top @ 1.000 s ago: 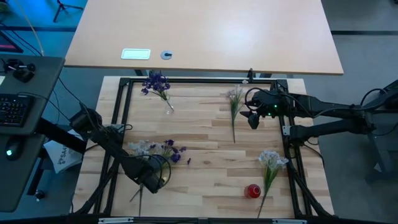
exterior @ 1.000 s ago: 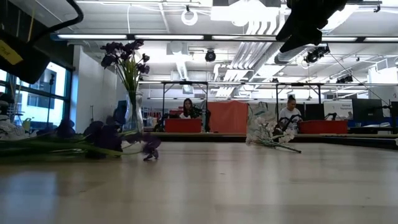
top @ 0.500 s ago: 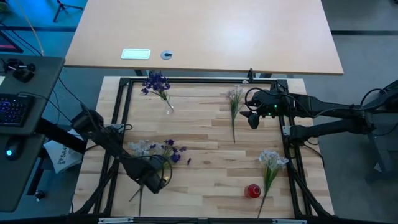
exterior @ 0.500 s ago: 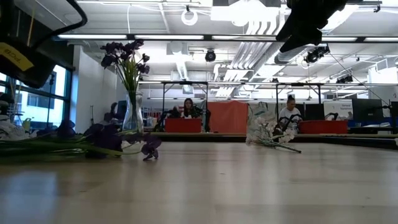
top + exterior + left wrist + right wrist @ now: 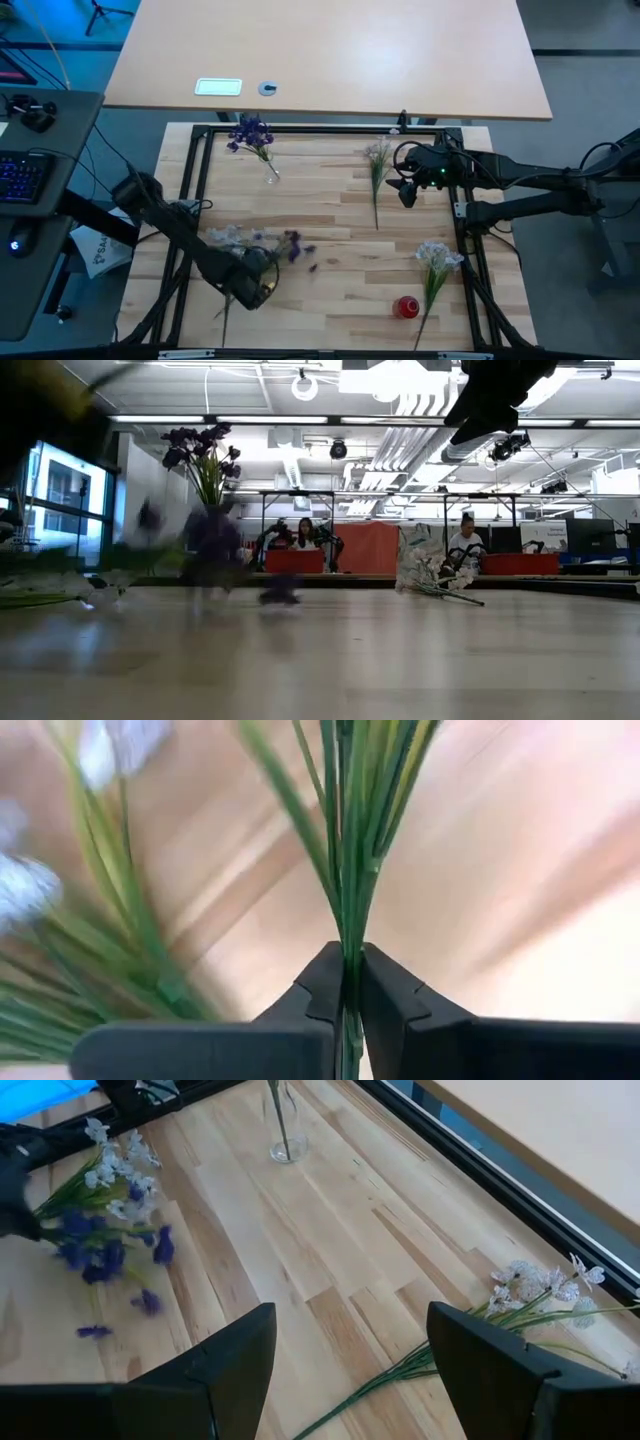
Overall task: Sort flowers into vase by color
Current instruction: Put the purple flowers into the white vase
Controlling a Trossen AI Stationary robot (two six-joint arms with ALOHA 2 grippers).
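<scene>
Left gripper (image 5: 350, 982) fingers pinched tight on the purple flowers' (image 5: 290, 243) stems, low near the table's front-left for vase (image 5: 271, 171) transfer; right gripper (image 5: 350, 1350) waits part open, empty, rear-right.

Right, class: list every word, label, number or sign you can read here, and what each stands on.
Nothing can be read for certain.
White card on the tan table: marks too small.
White sheet by the left arm's base: dark letters, too small.
Signs in the room, low view: blurred.
Left end effector, shut on the flower stems: no text.
</scene>
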